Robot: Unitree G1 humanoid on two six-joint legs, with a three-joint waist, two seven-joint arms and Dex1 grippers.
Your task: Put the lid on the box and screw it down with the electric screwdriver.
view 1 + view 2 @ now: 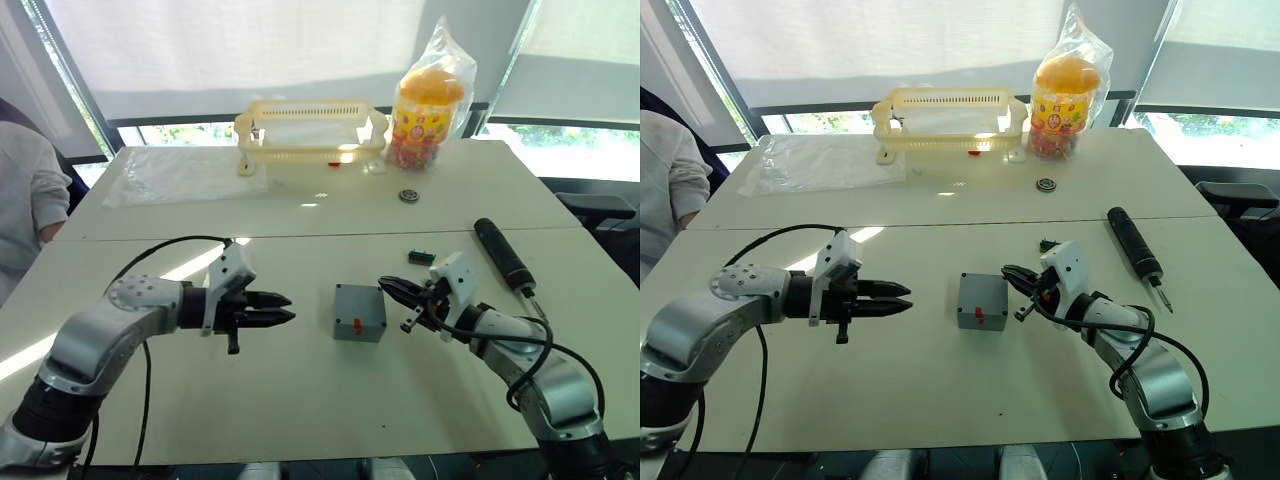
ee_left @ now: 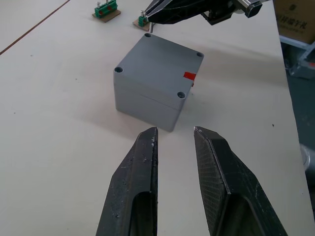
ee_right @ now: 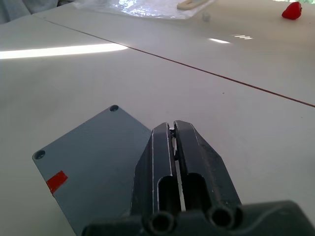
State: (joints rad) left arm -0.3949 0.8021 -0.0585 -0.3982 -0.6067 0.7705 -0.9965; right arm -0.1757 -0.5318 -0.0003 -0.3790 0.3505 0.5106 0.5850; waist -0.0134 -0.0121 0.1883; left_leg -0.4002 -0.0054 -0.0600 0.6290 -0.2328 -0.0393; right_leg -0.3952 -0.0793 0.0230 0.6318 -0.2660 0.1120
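The grey box (image 1: 359,313) stands mid-table with the lid (image 2: 157,64) lying flat on top of it, corner screw holes showing, and a small red part (image 2: 189,75) on one side. My left gripper (image 1: 283,308) hovers open a short way to the box's left, fingers pointing at it and nothing between them. My right gripper (image 1: 385,285) is shut, its tip just above the lid's right edge (image 3: 93,157). Behind my right arm, the black electric screwdriver (image 1: 503,255) lies on the table to the right.
A yellow slotted basket (image 1: 310,130) and a bagged jar of sweets (image 1: 428,105) stand at the back. A clear plastic sheet (image 1: 180,175) lies back left, a small round part (image 1: 408,195) and a green connector (image 1: 421,257) behind the box. A person's sleeve (image 1: 25,190) shows at the left edge.
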